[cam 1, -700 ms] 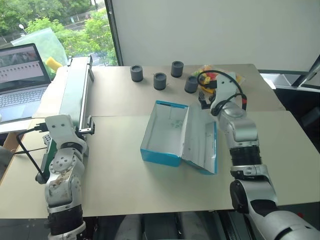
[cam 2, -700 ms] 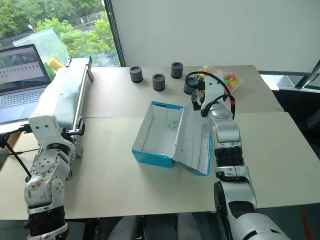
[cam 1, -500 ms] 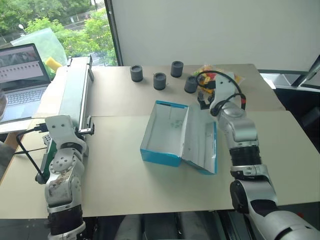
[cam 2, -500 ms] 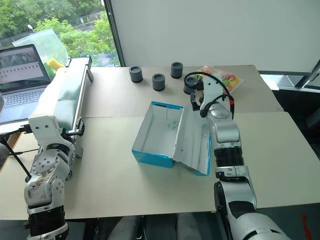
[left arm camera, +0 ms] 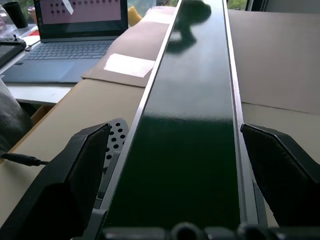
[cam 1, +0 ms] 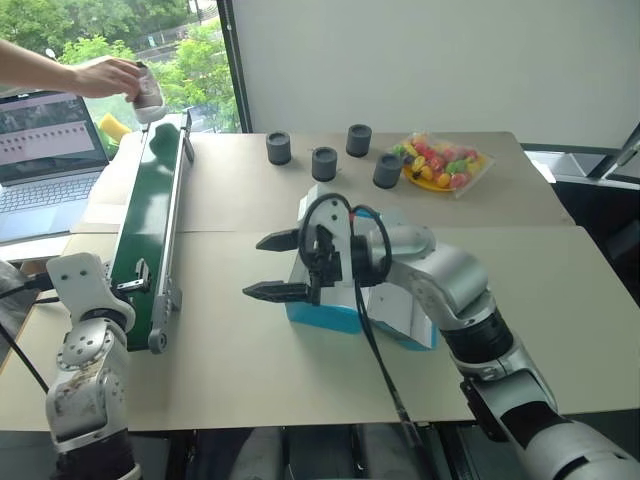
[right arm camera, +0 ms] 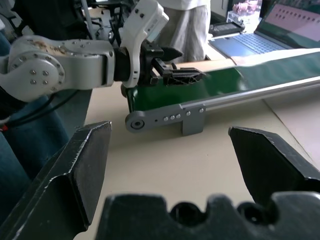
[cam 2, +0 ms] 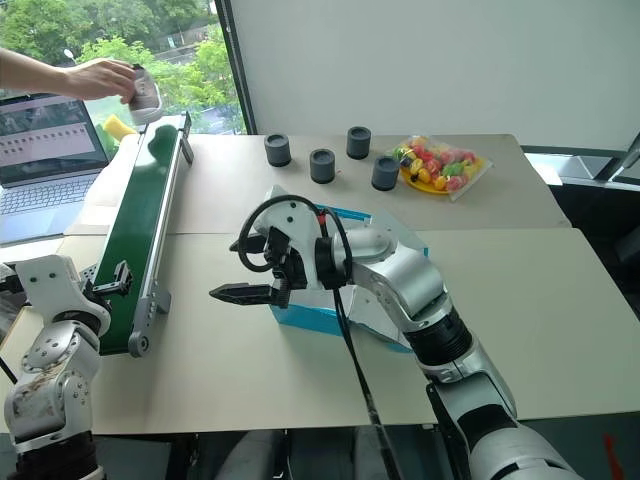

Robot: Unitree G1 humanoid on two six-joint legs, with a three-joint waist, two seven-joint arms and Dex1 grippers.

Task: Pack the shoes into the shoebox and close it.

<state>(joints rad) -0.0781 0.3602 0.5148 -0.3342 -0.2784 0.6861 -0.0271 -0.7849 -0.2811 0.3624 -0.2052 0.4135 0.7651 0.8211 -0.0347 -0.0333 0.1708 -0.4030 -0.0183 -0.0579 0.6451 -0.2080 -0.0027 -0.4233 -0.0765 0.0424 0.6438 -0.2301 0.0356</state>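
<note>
A person's hand (cam 1: 100,75) holds one grey shoe (cam 1: 147,92) with a pale sole over the far end of the green conveyor belt (cam 1: 150,215). The turquoise shoebox (cam 1: 328,318) lies open in the middle of the table, largely hidden behind my right arm; what is inside is hidden. My right gripper (cam 1: 258,266) reaches leftward past the box, open and empty, between the box and the conveyor. In the left wrist view my left gripper (left arm camera: 182,155) is open, its fingers (left arm camera: 87,160) set wide on either side of the belt's near end, gripping nothing.
Several dark cylinders (cam 1: 324,163) and a plate of coloured fruit (cam 1: 442,163) stand at the back of the table. A laptop (cam 1: 45,150) sits left of the conveyor. A black cable (cam 1: 375,350) hangs from my right wrist across the table's front.
My right arm swung from the box's far right corner across the box and now points left. A person's hand with a shoe has come in over the conveyor's far end. The camera view shifted.
</note>
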